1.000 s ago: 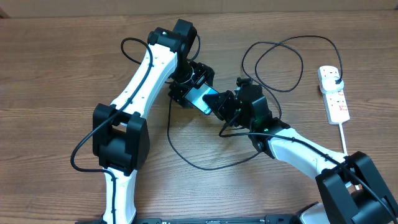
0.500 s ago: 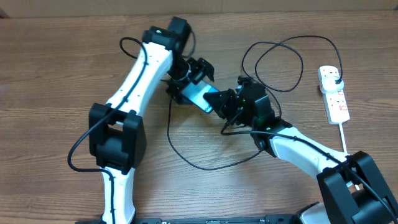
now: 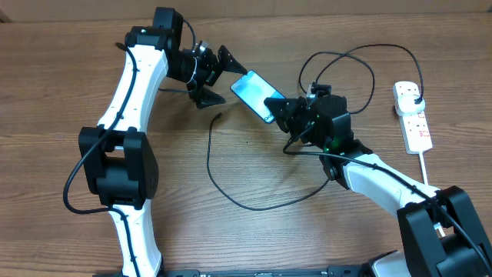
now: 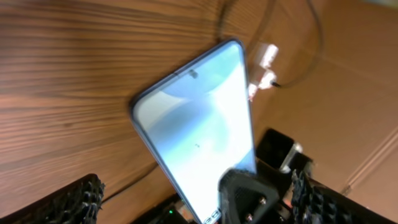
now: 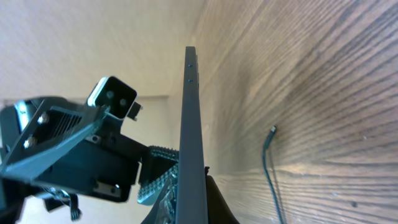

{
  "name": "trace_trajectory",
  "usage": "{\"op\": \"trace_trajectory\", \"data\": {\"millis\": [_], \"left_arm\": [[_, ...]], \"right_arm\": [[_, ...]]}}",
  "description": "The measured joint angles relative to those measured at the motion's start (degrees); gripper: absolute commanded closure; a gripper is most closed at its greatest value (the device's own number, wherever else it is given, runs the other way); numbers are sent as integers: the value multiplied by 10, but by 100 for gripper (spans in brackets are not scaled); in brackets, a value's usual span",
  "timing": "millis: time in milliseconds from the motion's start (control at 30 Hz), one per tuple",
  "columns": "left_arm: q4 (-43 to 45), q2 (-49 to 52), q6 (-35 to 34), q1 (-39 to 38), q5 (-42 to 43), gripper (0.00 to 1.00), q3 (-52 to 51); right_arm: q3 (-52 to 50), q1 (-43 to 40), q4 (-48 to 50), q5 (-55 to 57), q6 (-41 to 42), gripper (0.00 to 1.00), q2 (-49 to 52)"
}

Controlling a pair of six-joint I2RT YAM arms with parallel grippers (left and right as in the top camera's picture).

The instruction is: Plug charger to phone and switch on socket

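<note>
The phone (image 3: 252, 95), screen lit cyan, is held off the table, tilted, by my right gripper (image 3: 278, 105), which is shut on its right end. In the right wrist view the phone (image 5: 191, 124) shows edge-on between the fingers. My left gripper (image 3: 218, 77) is open and empty, just left of the phone, not touching it. In the left wrist view the phone (image 4: 199, 118) lies ahead of the wide-open jaws. The charger cable (image 3: 254, 206) loops over the table; its small tip (image 3: 219, 117) lies free below the phone. Its black plug (image 3: 415, 95) sits in the white socket (image 3: 413, 119).
The socket's thick white cord (image 3: 423, 171) runs toward the front right. Cable loops lie behind my right arm (image 3: 338, 77) and in front of it. The cable tip also shows in the right wrist view (image 5: 272, 131). Bare wooden table (image 3: 61, 92) lies at the left.
My left gripper has let go of the phone, opened and drawn back. My right gripper now holds the phone alone and has shifted slightly right and back.
</note>
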Motion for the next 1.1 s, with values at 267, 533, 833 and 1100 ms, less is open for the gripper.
{"op": "trace_trajectory", "data": {"millis": [267,533,833,1100], "left_arm": [[51,0,14,0,102,1,0],[60,0,12,0,133,8,0],[123,0,-30,0,138,10,0],[161,0,-99,0,138,19,0]], "right_arm": [[33,0,1,40,51,96,0],[103,0,-40,70,94,96,0],[117,0,-58,93,167,96,0],[124,2,-52,102,243,96,0]]}}
